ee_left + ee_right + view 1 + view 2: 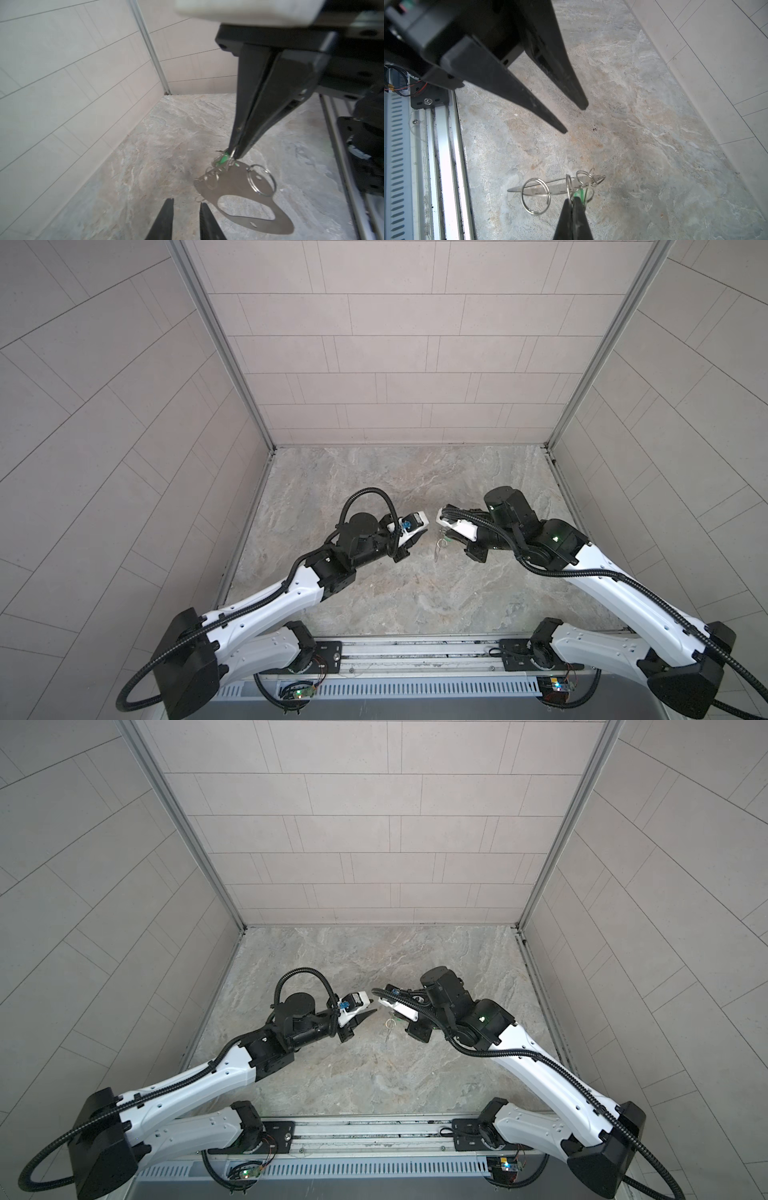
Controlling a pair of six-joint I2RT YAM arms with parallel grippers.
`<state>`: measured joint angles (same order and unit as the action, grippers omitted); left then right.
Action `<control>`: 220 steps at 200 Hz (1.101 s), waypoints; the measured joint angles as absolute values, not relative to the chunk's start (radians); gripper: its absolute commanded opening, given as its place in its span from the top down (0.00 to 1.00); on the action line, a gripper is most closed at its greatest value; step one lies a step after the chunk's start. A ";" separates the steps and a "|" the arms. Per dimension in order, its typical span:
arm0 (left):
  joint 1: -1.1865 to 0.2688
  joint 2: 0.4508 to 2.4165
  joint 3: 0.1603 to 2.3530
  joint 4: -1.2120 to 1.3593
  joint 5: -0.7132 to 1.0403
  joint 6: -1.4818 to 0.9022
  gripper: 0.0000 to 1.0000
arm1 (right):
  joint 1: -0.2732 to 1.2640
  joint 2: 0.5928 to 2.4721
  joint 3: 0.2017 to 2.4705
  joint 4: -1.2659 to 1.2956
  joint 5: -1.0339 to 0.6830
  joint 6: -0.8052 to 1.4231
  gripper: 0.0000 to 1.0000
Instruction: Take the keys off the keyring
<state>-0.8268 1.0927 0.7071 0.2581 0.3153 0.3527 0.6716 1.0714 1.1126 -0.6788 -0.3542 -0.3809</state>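
- The keyring [234,187] is a flat, dull grey oblong metal plate with a long rounded slot cut through it and a few small holes. In the right wrist view it shows almost edge-on [533,190].
- Silver wire loops [261,180] hang along one edge, one large double ring and several smaller ones.
- The green key [224,159] is a tiny bright green piece among the small loops at the plate's end.
- The right gripper [233,152] is clenched on the green key where it meets a loop, its jaws pressed together.
- In a top view the keyring [439,546] is near the middle of the marbled table [374,593], with the right gripper at its 2 o'clock.
- The left gripper [574,120] is at the keyring's 10 o'clock, apart from it, with its jaws parted and nothing between them.
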 measured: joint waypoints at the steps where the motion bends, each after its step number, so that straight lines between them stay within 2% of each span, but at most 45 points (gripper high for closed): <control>1: -0.826 1.094 0.707 0.258 0.319 0.351 0.73 | 0.672 1.071 1.113 -0.678 -0.354 -0.381 1.00; 36: -0.824 1.131 0.719 0.271 0.443 0.321 0.75 | 0.672 1.071 1.113 -0.680 -0.363 -0.381 1.00; 100: -0.824 1.180 0.759 0.304 0.508 0.303 0.78 | 0.672 1.071 1.113 -0.682 -0.378 -0.381 1.00; 220: -0.818 1.223 0.790 0.316 0.570 0.285 0.96 | 0.671 1.074 1.114 -0.686 -0.374 -0.380 0.98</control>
